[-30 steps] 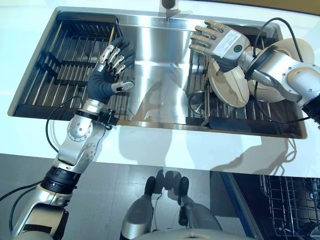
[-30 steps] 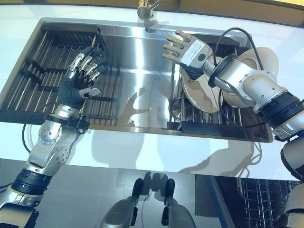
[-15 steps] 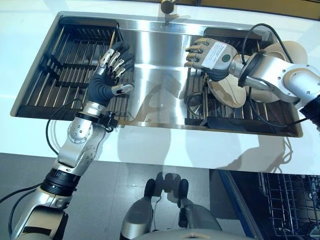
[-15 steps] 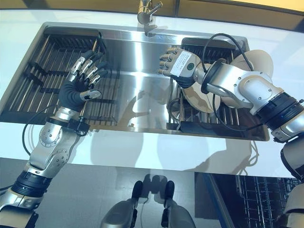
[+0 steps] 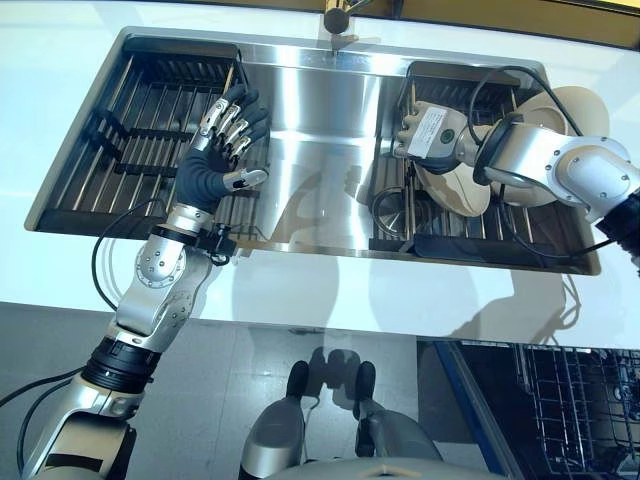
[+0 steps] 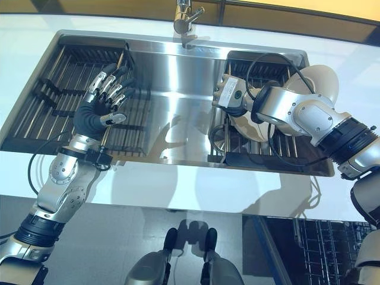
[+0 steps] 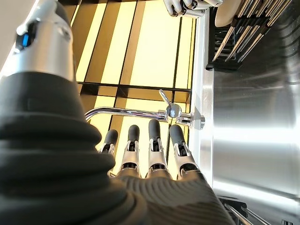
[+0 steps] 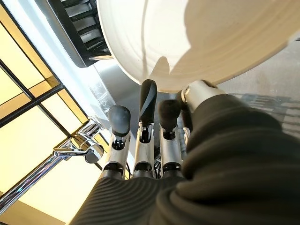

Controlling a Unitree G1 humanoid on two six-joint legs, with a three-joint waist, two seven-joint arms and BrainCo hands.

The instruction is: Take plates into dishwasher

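Cream plates stand on edge in the dark rack (image 5: 450, 245) at the sink's right end. The nearest plate (image 5: 455, 188) fills the upper part of the right wrist view (image 8: 197, 37). A second plate (image 5: 575, 105) stands behind my right forearm. My right hand (image 5: 432, 132) is over the nearest plate's upper rim, fingers (image 8: 147, 101) partly bent and pointing down. Their tips and the thumb touch the rim and are not closed round it. My left hand (image 5: 215, 160) is open and empty above the left rack (image 5: 130, 150), and it also shows in its wrist view (image 7: 154, 159).
The steel sink (image 5: 320, 130) has a faucet (image 5: 338, 15) at its back edge. A round metal piece (image 5: 390, 210) lies by the right rack's left side. A white counter (image 5: 330, 290) runs along the front. The dishwasher's wire basket (image 5: 580, 400) shows at the lower right.
My right hand has turned its spread fingers downward, bent them and moved over the nearest plate's rim. The left hand has stayed in place. The camera has shifted slightly.
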